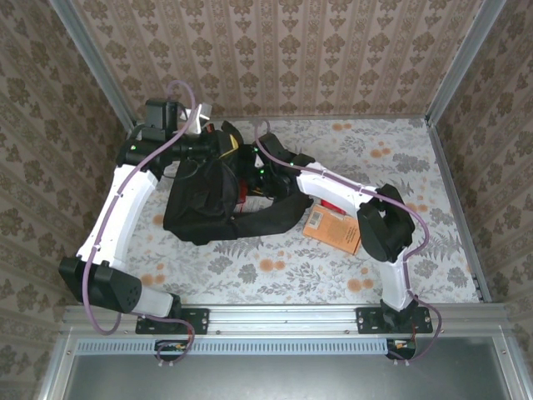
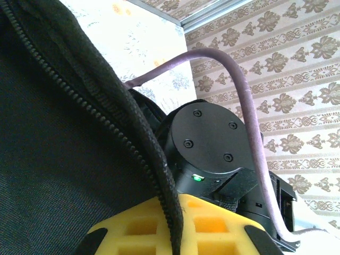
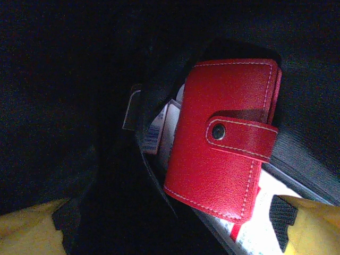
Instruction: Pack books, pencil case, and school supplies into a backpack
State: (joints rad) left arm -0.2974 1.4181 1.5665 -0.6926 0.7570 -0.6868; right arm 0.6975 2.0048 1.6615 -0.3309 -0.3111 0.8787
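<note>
Floral-print table, patterned wallpaper behind. At the backpack top, the left gripper is pinched on its zip rim (yellow pads). Inside the backpack, the right gripper stands with jaws wide apart, a red snap case just beyond them. An orange book lies right of the backpack.

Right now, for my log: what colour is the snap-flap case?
The case is red with white stitching; right wrist view shows it best.
</note>
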